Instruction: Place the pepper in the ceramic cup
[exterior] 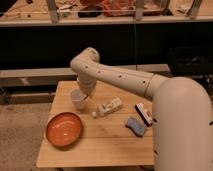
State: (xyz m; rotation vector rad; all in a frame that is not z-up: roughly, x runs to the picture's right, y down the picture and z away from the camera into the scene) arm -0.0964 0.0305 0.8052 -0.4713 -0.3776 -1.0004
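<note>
The small white ceramic cup stands on the wooden table at its back left. My gripper hangs from the white arm directly over the cup's right rim and hides part of it. The pepper does not show; it is hidden or out of view. An orange round plate lies in front of the cup, at the table's left.
A white bottle lies on its side at the table's middle. A blue sponge and a small packet lie to the right. My arm's big white body fills the right side. Dark shelves stand behind the table.
</note>
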